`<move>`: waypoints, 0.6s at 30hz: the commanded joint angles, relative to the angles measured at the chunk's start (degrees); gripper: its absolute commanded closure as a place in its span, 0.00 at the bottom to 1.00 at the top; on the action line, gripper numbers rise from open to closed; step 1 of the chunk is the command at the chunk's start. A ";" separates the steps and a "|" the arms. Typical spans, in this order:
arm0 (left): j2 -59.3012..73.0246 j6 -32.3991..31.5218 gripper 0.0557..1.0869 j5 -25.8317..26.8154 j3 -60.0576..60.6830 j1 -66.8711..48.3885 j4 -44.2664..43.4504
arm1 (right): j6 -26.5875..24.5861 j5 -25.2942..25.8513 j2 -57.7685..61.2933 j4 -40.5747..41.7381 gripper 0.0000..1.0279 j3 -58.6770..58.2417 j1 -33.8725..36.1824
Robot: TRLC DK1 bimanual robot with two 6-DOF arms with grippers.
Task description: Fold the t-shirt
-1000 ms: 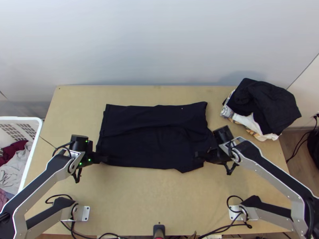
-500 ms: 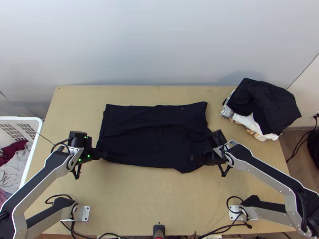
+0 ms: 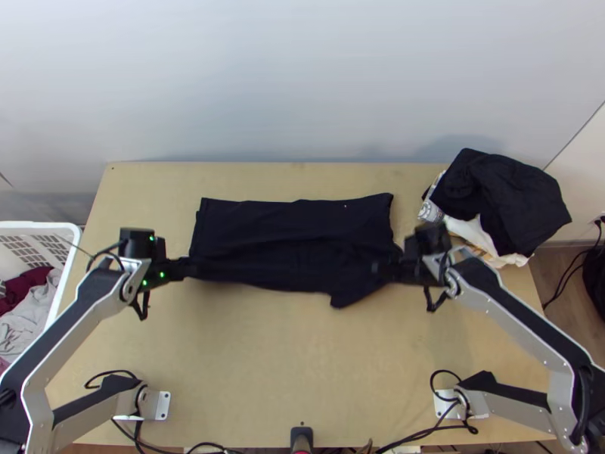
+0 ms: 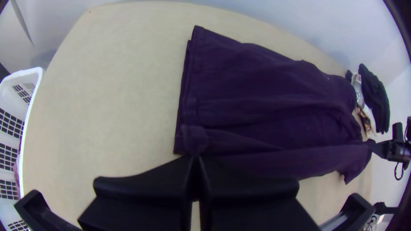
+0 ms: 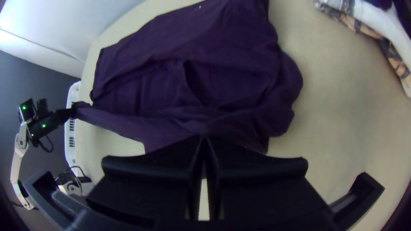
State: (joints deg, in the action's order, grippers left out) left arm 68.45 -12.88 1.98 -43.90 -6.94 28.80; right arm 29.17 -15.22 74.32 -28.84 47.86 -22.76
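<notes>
my left pincer (image 4: 196, 157) and right pincer (image 5: 206, 138), closed on the t-shirt (image 3: 295, 227), have raised the edge between them; likely folding.

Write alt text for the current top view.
Dark, partly folded t-shirt on a light wooden table, its near edge held by the left gripper at one end and the right gripper at the other. A clothes pile sits at the table's far right corner; a white laundry basket stands at its left.
</notes>
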 commanded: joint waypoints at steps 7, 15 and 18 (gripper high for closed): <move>15.31 -0.47 0.96 0.04 -19.12 3.51 -3.84 | -2.54 0.11 13.74 -1.48 0.97 20.61 7.91; 30.87 -1.27 0.96 -0.04 -33.88 4.57 -5.68 | -2.71 0.19 27.36 -1.13 0.97 33.62 9.14; 35.53 -1.35 0.96 -0.04 -38.45 4.48 -5.77 | -2.80 0.28 31.58 -1.13 0.97 37.40 9.76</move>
State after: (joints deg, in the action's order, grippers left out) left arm 93.25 -13.76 2.00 -71.70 -2.98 24.23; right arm 26.50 -15.05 96.29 -30.04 75.90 -14.52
